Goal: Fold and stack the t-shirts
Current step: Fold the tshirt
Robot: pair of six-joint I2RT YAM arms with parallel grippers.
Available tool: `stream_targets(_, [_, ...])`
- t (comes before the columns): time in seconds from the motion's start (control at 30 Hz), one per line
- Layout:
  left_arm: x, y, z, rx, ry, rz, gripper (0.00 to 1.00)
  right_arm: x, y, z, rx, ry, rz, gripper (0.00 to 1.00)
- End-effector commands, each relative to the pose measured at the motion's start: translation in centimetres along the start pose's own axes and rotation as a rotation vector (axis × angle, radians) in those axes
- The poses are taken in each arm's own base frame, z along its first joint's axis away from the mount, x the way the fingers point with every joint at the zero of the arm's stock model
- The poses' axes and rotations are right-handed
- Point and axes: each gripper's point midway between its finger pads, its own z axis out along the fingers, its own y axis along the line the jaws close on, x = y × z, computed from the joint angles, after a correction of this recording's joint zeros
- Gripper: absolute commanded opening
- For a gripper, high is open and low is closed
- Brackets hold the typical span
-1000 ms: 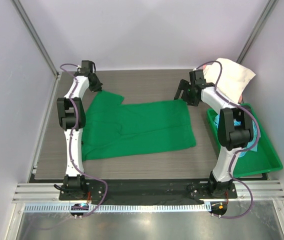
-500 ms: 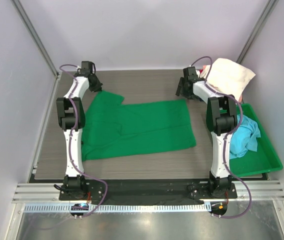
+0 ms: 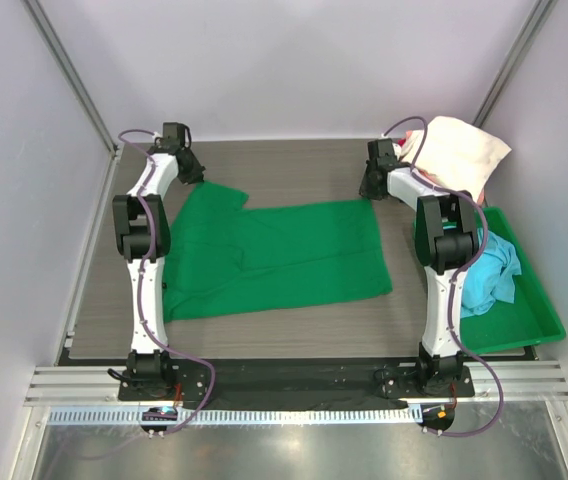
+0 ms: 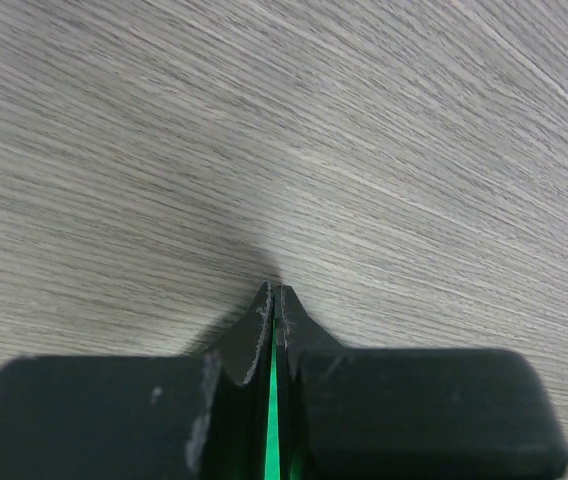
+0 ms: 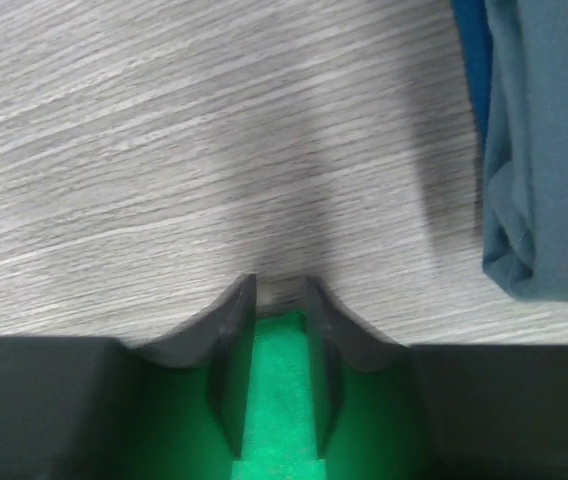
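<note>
A bright green t-shirt (image 3: 284, 255) lies spread flat across the middle of the table. My left gripper (image 3: 192, 175) is at its far left corner. In the left wrist view that gripper (image 4: 274, 290) is shut on a thin sliver of the green cloth (image 4: 272, 420). My right gripper (image 3: 369, 190) is low at the shirt's far right corner. In the right wrist view its jaws (image 5: 279, 290) stand a little apart, with the green cloth's edge (image 5: 279, 400) lying between them. A cream t-shirt (image 3: 459, 150) lies at the back right. A light blue one (image 3: 489, 270) sits in the bin.
A rigid green bin (image 3: 524, 320) stands along the table's right side. Blue-grey cloth (image 5: 534, 150) hangs close to the right of my right gripper. Walls close in on the left, back and right.
My right gripper has moved back and down to the green shirt's far right corner, and its jaws have narrowed around the cloth edge. The left arm has not moved.
</note>
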Motion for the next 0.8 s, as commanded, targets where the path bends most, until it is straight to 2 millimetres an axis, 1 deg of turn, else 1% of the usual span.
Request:
stream_targets(0.0, [2.7,2.4,0.9,-0.080,0.075,0.004,0.00,1.7,-0.2,-0.1,0.009,0.041,-0.002,0.20])
stream_targets(0.1, [2.6,2.4,0.9,-0.081,0.073,0.004,0.00,1.8,-0.2,-0.1,0.009,0.042,0.000,0.05])
stream_targets(0.13, [2.8,2.4,0.8,-0.080,0.077,0.001,0.00,1.7,-0.1,-0.2,0.004,0.041,0.003,0.01])
stream_targets(0.17, [2.7,2.4,0.7,-0.079,0.074,-0.002,0.00,1.7,0.0,-0.2,-0.001,0.044,0.002,0.01])
stream_targets(0.2, [1.6,2.3,-0.2,-0.086,0.029,-0.002,0.00,1.6,0.1,-0.3,-0.006,0.041,0.004,0.01])
stream_targets(0.23, [2.6,2.9,0.1,-0.090,0.040,-0.001,0.00,1.3,0.3,-0.4,-0.015,0.037,0.004,0.01])
stream_targets(0.27, [2.1,2.5,0.0,-0.068,0.015,0.007,0.00,0.9,0.6,-0.7,-0.024,0.031,0.003,0.01])
stream_targets(0.3, [1.6,2.2,-0.6,-0.057,0.003,0.012,0.00,0.3,0.8,-1.4,-0.033,0.017,0.006,0.01])
stream_targets(0.33, [2.0,2.3,-0.9,-0.061,0.015,0.012,0.00,-0.2,1.1,-1.9,-0.050,0.010,0.005,0.01])
stream_targets(0.4, [1.7,2.1,-1.8,-0.057,0.012,0.007,0.00,-1.1,1.5,-3.0,-0.069,-0.010,0.005,0.01])
stream_targets(0.43, [1.2,1.7,-3.1,-0.048,-0.004,0.003,0.00,-2.1,1.9,-4.2,-0.086,-0.035,0.006,0.01])
stream_targets(0.47, [1.0,1.5,-3.7,-0.042,-0.010,0.000,0.00,-2.3,2.0,-4.8,-0.093,-0.041,0.004,0.01])
stream_targets(0.5, [1.4,1.7,-4.2,-0.047,-0.004,-0.002,0.00,-2.6,2.1,-5.2,-0.098,-0.049,0.004,0.01])
stream_targets(0.53, [0.5,0.5,-6.2,-0.002,-0.023,-0.002,0.00,-3.4,2.3,-6.5,-0.112,-0.071,0.005,0.01])
stream_targets(0.57, [0.4,0.4,-6.9,0.002,-0.029,-0.004,0.00,-3.1,2.0,-6.8,-0.110,-0.067,0.000,0.01])
stream_targets(0.6, [0.9,0.7,-7.6,-0.001,-0.024,-0.004,0.00,-3.2,2.1,-7.3,-0.116,-0.073,0.001,0.01])
stream_targets(0.63, [0.1,0.1,-9.3,0.016,-0.055,-0.003,0.00,-3.1,2.0,-7.6,-0.118,-0.074,0.002,0.01])
stream_targets(0.67, [0.1,0.1,-10.1,0.019,-0.062,-0.003,0.00,-2.9,1.9,-8.4,-0.123,-0.075,0.003,0.01])
stream_targets(0.7, [0.8,0.6,-10.5,0.011,-0.049,-0.003,0.00,-2.8,1.9,-8.7,-0.130,-0.075,0.006,0.01])
stream_targets(0.73, [1.0,0.6,-11.0,0.016,-0.049,-0.003,0.00,-2.6,1.9,-9.0,-0.137,-0.073,0.008,0.01])
stream_targets(0.77, [0.5,0.2,-12.7,0.034,-0.072,-0.002,0.00,-2.3,1.8,-9.7,-0.142,-0.073,0.013,0.01])
